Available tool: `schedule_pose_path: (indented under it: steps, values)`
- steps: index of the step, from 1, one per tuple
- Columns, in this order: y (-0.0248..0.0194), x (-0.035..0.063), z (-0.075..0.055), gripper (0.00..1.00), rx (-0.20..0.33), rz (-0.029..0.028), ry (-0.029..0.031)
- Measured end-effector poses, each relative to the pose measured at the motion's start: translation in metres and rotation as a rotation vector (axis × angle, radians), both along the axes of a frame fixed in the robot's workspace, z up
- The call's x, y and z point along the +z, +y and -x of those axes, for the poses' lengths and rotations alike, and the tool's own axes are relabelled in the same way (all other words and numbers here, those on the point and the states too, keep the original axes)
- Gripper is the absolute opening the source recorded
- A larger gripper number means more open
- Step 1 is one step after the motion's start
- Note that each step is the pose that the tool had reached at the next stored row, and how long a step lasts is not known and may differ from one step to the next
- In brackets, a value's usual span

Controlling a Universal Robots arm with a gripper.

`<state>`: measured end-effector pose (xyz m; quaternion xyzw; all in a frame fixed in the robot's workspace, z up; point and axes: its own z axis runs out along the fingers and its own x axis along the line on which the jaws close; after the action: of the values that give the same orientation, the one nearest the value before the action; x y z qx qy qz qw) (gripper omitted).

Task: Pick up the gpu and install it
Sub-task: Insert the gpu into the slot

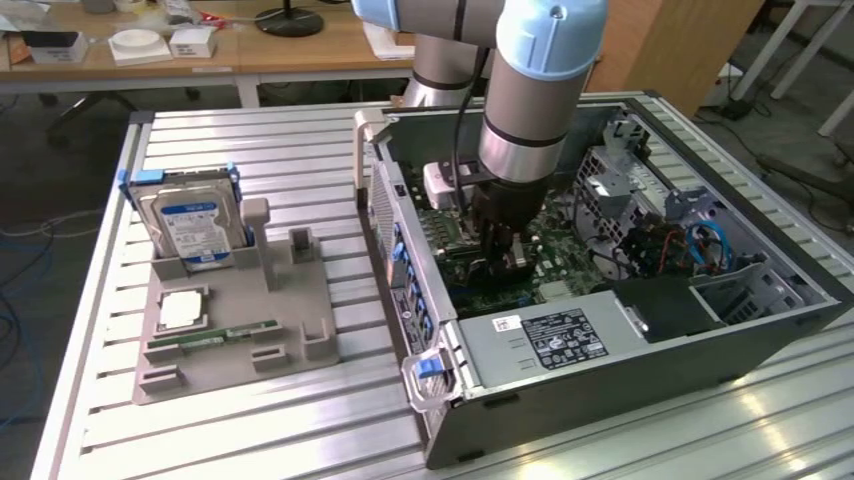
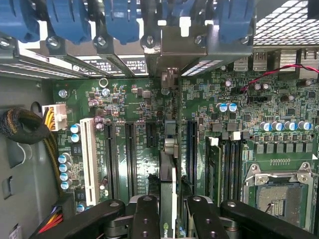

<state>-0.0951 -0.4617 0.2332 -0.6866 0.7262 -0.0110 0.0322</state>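
No wording can be made out except "NVIDIA" on the gpu: the hard drive (image 1: 191, 226) has a blue and white label, the power supply (image 1: 561, 340) a black label and a small white sticker, all too small to read

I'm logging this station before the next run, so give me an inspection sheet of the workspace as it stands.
Surface: slatted metal table.
Job's things: gpu edge-on between the fingers, over the motherboard inside the open computer case.
Clutter: grey parts tray holding a hard drive, a memory stick.
Grippers: gripper shut on the gpu.
Cables: blue cables in the case.
Surroundings: wooden desk behind.
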Motion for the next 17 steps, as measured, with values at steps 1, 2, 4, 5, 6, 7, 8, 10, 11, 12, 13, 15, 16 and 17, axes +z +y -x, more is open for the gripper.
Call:
schedule_pose_path:
  steps: [1,2,4,5,6,7,8,10,11,12,13,15,16,17]
  values:
    - [0.0000,0.0000,0.0000,0.26,0.000,0.0000,0.0000]
    - [0.0000,0.0000,0.0000,0.26,0.000,0.0000,0.0000]
    - [0.0000,0.0000,0.0000,0.26,0.000,0.0001,0.0000]
    - [0.0000,0.0000,0.0000,0.26,0.000,0.0001,0.0001]
    - [0.0000,0.0000,0.0000,0.26,0.000,0.0001,0.0000]
    - [0.0000,0.0000,0.0000,0.26,0.000,0.0000,0.0000]
    - [0.0000,0.0000,0.0000,0.26,0.000,0.0001,0.0000]
    - [0.0000,0.0000,0.0000,0.26,0.000,0.0000,0.0000]
    - [0.0000,0.0000,0.0000,0.26,0.000,0.0000,0.0000]
    - [0.0000,0.0000,0.0000,0.26,0.000,0.0000,0.0000]
    - [0.0003,-0.0009,0.0002,0.26,0.000,-0.0027,-0.0001]
    - [0.0002,-0.0009,0.0001,0.31,0.000,-0.0019,-0.0010]
    - [0.0000,0.0000,0.0001,0.31,0.000,0.0001,0.0000]
    - [0.0000,0.0000,0.0000,0.31,0.000,-0.0001,-0.0001]
